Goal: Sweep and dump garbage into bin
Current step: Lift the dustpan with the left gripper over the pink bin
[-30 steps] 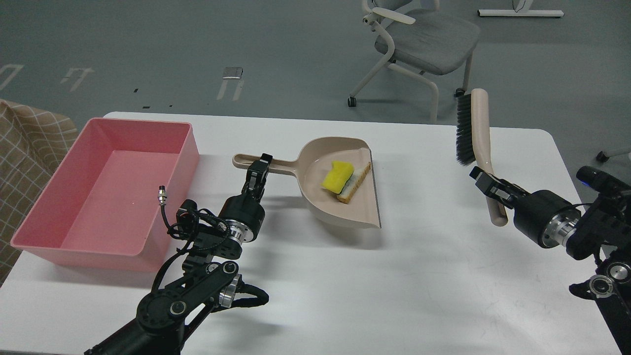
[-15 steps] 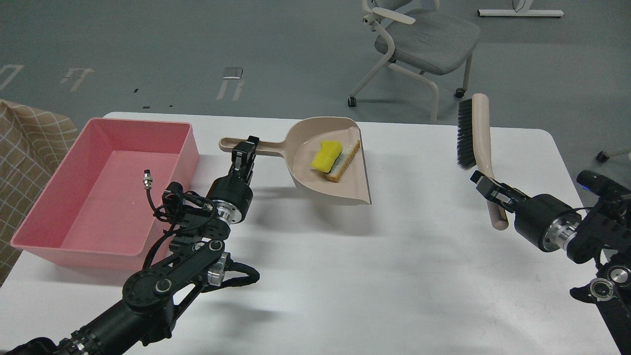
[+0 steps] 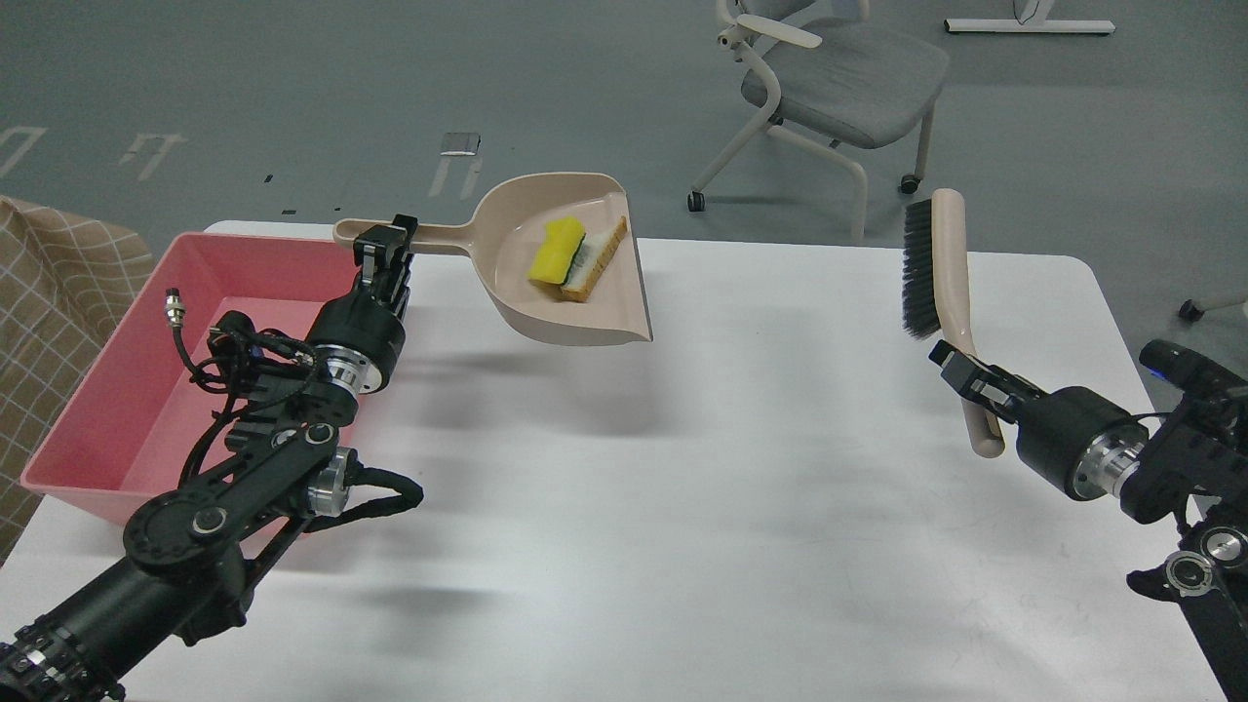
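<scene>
A white rectangular table [image 3: 741, 507] with rounded corners fills most of the head view, its smooth top bare across the middle and near side, leaving wide open room between the two arms; no brand, label or writing can be read anywhere. Beyond the far edge lies grey floor with a grey fabric office chair [image 3: 829, 88] on a pale frame with castors. At the table's left end sits the bin [image 3: 107, 390], a large shallow pink plastic tub with smooth sloped walls, and a beige checked cloth [image 3: 49, 292] shows just past its left side. The left gripper [image 3: 385, 255] reaches over the tub's far right corner, its two fingers closed around the thin handle of a beige plastic dustpan [image 3: 546, 322]. The pan is held lifted, clear of the tabletop, just right of the tub, its scoop facing right and casting a soft shadow on the table below. The garbage rests inside the scoop: a yellow sponge block [image 3: 552, 253] with dark green backing, touching a white bread slice wedge [image 3: 603, 255] with brown crust on its right. Well apart, near the right edge, the right gripper [image 3: 965, 375] is clamped on the lower handle of a beige hand brush [image 3: 951, 263], which stands nearly upright with black bristles facing left.
</scene>
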Tool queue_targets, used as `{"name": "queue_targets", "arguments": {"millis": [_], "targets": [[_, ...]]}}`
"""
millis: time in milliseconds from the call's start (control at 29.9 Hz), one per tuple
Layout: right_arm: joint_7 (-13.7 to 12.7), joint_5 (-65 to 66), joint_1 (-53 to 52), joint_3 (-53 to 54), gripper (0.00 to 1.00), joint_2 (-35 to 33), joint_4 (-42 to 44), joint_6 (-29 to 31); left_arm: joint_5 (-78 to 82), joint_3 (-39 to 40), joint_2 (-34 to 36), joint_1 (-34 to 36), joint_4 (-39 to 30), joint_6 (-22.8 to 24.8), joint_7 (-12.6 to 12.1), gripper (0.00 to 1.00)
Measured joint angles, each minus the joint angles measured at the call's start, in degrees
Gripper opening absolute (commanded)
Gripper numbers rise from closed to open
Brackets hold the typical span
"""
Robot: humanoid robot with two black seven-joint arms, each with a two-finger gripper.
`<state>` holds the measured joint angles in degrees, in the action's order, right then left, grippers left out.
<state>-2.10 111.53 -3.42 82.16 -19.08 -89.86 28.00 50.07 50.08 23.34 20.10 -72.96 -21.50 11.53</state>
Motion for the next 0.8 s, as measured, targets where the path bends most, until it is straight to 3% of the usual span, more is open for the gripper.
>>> {"name": "queue_targets", "arguments": {"millis": [502, 803], "targets": [[0.39, 0.0, -0.06, -0.08, 0.1, -0.08, 0.21, 0.0, -1.05, 6.64, 8.36, -6.57, -6.92, 7.02, 0.53, 0.0], [0.82, 0.0, -0.09, -0.08, 0.1, -0.5, 0.31, 0.0, -1.22, 16.54, 13.14, -11.28, -7.15, 16.18, 0.69, 0.0]]}}
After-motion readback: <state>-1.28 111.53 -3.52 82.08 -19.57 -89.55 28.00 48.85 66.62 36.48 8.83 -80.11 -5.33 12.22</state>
